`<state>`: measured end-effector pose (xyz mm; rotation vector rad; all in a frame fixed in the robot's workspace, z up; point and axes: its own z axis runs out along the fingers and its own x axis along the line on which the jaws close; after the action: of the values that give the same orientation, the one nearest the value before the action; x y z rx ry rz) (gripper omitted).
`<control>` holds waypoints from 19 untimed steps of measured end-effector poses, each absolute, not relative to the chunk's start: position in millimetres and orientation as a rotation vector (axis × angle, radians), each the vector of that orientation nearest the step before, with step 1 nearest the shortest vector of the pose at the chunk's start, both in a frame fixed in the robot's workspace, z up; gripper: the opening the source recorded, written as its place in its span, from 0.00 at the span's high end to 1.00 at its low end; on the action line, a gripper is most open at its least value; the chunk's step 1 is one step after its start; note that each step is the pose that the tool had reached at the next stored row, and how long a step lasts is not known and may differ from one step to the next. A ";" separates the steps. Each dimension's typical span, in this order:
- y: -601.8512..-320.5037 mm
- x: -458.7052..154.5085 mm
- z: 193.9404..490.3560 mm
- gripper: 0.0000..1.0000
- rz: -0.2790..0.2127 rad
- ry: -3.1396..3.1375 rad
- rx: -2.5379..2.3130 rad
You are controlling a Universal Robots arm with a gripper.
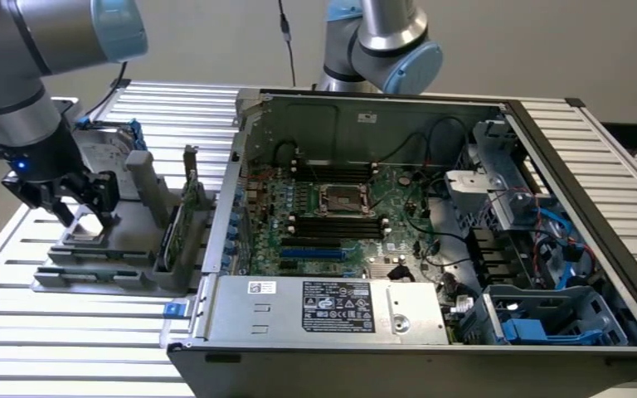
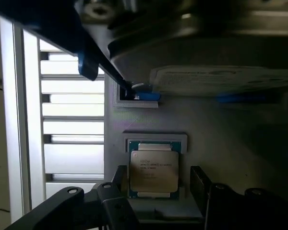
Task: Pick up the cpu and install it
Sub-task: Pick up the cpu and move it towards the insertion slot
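Nearest stands the open computer case (image 1: 352, 116), with its power supply (image 1: 330, 308) along the front edge and the motherboard (image 1: 296, 220) inside, a dark framed socket (image 1: 342, 199) at its middle. On the exterior view's left, a grey fixture tray (image 1: 109, 259) rests on the slatted table (image 1: 75, 348). Over the tray hangs the robot arm (image 1: 20, 75), its gripper (image 2: 158, 184) spread wide, one finger on each side of the cpu (image 2: 153, 171) without touching it. The cpu lies flat in a square pocket of the tray, silver top up, well apart from the socket.
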<state>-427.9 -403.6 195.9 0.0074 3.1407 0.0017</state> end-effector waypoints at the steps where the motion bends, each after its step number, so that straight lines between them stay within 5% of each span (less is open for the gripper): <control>1: -403.6 -428.0 195.1 0.36 0.002 3.141 0.007; 19: -404.2 -428.2 186.4 0.36 0.026 3.155 0.008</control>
<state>-428.2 -404.2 186.4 0.0076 3.1547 0.0261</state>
